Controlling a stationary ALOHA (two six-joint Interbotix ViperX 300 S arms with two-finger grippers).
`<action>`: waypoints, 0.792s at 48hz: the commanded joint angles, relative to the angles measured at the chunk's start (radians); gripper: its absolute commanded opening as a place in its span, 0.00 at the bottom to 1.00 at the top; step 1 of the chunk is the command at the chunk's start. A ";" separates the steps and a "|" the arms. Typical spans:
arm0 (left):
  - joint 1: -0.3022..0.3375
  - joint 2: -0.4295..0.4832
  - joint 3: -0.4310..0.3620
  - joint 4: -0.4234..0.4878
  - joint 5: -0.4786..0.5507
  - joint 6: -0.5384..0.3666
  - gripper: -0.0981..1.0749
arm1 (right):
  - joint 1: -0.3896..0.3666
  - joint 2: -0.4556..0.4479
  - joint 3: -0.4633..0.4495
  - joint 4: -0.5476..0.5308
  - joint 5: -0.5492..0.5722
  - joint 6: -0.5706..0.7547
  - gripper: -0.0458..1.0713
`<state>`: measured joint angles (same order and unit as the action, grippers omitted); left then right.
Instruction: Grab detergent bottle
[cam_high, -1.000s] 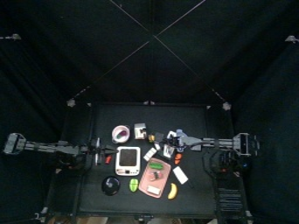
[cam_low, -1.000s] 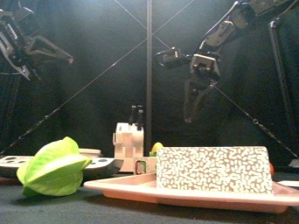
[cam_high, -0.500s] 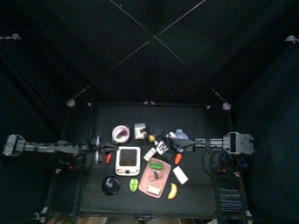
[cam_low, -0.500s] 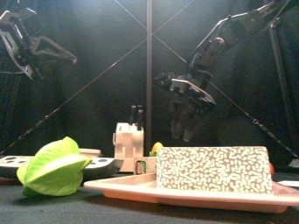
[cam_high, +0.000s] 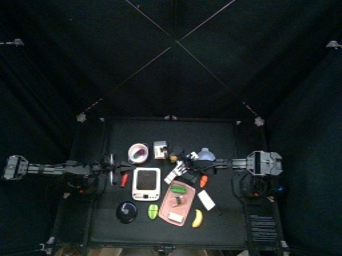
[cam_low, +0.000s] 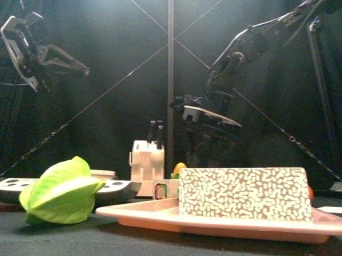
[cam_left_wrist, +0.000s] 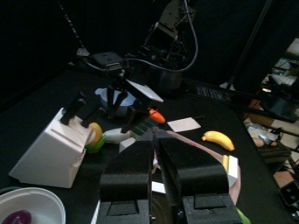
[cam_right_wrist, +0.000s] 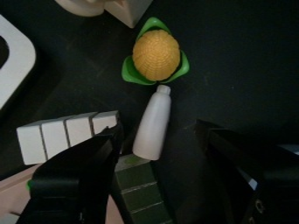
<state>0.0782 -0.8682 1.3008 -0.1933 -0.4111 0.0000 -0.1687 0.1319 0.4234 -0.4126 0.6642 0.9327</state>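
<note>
The bottle (cam_right_wrist: 153, 122) lies on its side on the black table (cam_right_wrist: 251, 52), at the centre of the right wrist frame, its cap toward a yellow corn (cam_right_wrist: 156, 54) on green leaves. The right gripper (cam_right_wrist: 156, 163) hangs over it with jaws wide apart, holding nothing. The left gripper (cam_left_wrist: 156, 150), at mid-left of the top view, has its jaws together.

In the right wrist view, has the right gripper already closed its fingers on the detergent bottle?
No, the right gripper stands open, its fingers apart on either side of the detergent bottle lying below.
</note>
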 joint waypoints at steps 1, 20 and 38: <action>0.003 0.002 -0.020 0.002 -0.005 -0.002 0.48 | -0.002 0.006 -0.035 -0.006 0.020 0.002 0.90; 0.003 0.002 -0.006 0.000 -0.005 0.000 0.48 | -0.002 0.063 -0.031 -0.014 0.034 0.000 0.88; 0.003 0.002 -0.002 0.000 -0.003 -0.002 0.48 | 0.000 0.049 -0.023 -0.015 0.049 0.000 0.60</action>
<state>0.0782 -0.8682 1.3131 -0.1933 -0.4111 -0.0015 -0.1687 0.2194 0.4096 -0.4249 0.7056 0.9327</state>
